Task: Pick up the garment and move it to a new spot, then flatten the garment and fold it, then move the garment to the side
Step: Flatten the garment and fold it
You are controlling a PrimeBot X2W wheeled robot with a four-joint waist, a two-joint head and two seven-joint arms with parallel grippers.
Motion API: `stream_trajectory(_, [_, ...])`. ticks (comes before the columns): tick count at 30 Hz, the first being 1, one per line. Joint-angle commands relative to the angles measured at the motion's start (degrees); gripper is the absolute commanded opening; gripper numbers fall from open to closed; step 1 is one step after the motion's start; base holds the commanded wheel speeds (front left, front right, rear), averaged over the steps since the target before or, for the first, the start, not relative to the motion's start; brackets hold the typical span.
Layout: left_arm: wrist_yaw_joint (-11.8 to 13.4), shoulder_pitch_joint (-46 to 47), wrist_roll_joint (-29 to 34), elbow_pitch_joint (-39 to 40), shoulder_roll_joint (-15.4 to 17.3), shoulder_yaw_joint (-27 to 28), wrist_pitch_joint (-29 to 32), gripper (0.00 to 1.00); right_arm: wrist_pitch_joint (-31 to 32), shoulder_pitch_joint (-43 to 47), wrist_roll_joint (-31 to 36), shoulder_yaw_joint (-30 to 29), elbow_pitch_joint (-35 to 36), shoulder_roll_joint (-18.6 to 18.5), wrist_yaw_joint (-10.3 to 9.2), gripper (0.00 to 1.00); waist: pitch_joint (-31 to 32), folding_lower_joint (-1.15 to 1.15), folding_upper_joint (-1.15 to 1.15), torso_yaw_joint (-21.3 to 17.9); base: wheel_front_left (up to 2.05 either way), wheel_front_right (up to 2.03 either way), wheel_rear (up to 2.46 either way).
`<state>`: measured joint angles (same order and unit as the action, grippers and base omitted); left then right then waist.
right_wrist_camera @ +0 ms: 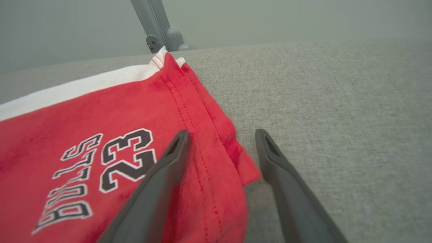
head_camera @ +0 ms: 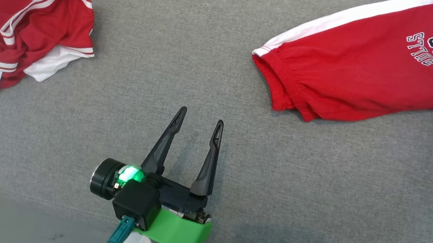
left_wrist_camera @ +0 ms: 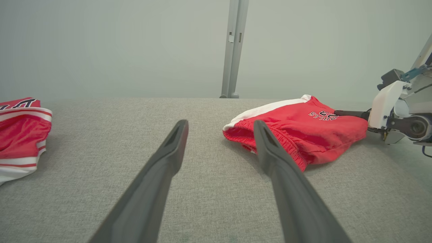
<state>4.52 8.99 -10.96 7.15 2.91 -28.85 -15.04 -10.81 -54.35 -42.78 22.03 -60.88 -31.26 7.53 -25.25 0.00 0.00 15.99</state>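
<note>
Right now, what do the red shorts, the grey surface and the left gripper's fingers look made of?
Red shorts: soft knit, probably cotton jersey, matte; gathered elastic waistband, visible stitching, printed lettering.
Grey surface: woven upholstery-type fabric, matte; a fine heathered weave shows.
Left gripper fingers: dark moulded plastic or rubber, can't tell which; smooth with a slight satin sheen.

Left tool: bare grey surface straight ahead, wide lane open between two cloth piles. Crumpled jersey well off to its left, red shorts ahead to its right. Right tool: shorts' hem between its spread fingers, bare surface past the hem. Grey post beyond far edge.
</note>
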Motion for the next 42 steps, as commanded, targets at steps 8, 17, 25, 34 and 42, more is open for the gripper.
stream_trajectory(8, [0.17, 1.88, 0.48, -0.55, -0.01, -0.39, -0.12, 1.0, 2.49, -2.12, -1.62, 0.65, -4.92, 0.76, -0.09, 0.24, -1.02, 0.0, 0.0, 0.68, 0.0, 0.0, 0.0])
stream_trajectory(17, [0.47, 1.1, 1.11, -1.77, 0.0, -0.26, -0.11, 1.0, -1.69, 1.49, -7.01, -0.38, -1.95, 1.92, -0.09, 0.0, 2.32, 0.0, 0.0, -1.02, 0.0, 0.0, 0.0])
stream_trajectory(25, [0.14, -0.66, 1.91, -2.36, 0.0, 0.35, -0.11, 1.0, -4.39, 11.46, -12.65, -3.33, 4.12, 0.36, -0.09, 0.0, 6.6, 0.0, 0.0, -4.33, 0.0, 0.0, 0.0])
stream_trajectory(34, [-0.91, -2.6, 2.94, -3.16, 0.02, 1.48, -0.11, 1.0, -4.44, 21.71, -12.6, -10.14, 9.95, -1.56, -0.08, 0.0, 9.41, 0.0, 0.0, -8.06, 0.0, 0.0, 0.0])
stream_trajectory(42, [-1.62, -3.94, 3.66, -4.25, 0.02, 2.04, -0.11, 1.0, -4.46, 24.82, -7.41, -14.99, 15.73, -0.13, -0.08, 0.0, 11.26, 0.0, 0.0, -8.99, 0.0, 0.0, 0.0])
